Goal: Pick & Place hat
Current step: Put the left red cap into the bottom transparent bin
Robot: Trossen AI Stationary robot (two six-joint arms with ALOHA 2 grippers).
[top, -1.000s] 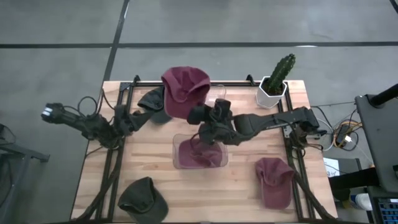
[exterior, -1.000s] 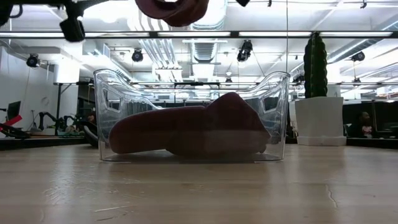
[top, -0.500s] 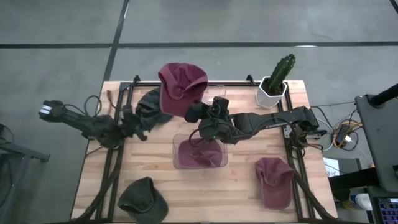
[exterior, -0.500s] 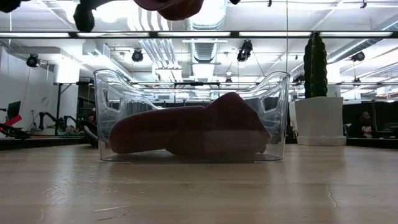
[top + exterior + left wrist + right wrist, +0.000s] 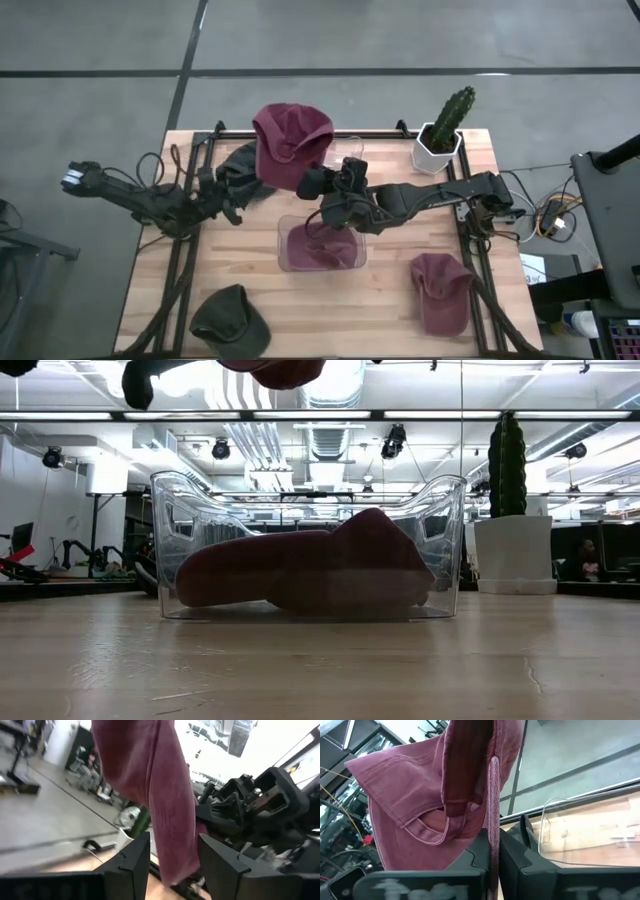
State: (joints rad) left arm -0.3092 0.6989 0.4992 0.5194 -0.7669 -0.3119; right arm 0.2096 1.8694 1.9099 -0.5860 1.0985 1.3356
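Held hat: I have a maroon fabric cap [image 5: 290, 142] lifted high over the far middle of the wooden table [image 5: 390, 320], with both arms near it.
Right gripper: the right gripper [image 5: 491, 851] is clamped on a fold of the cap's edge; in its wrist view the cloth runs straight down between my two fingers, which are pressed together on it, and the body of the cap hangs open beyond them.
Left gripper: the left gripper [image 5: 172, 852] has its fingers parted and empty, just short of a hanging strip of the same cap. I judge it is still nearing the cloth, not pinching it.
Why held so: I read this as a handover or a spreading of the cap in the air, so that it can go down cleanly, not bunched.
Bin: the clear plastic tub [image 5: 321, 243] sits mid-table, nearer me than the raised cap, and already holds another maroon cap [image 5: 300, 572] lying flat on its floor.
Cap to bin: the low view shows the held cap only at the top edge, well clear above the tub's rim.
Others: a dark green cap [image 5: 230, 318], a third maroon cap [image 5: 441, 291], and a potted cactus [image 5: 445, 127] stand apart.
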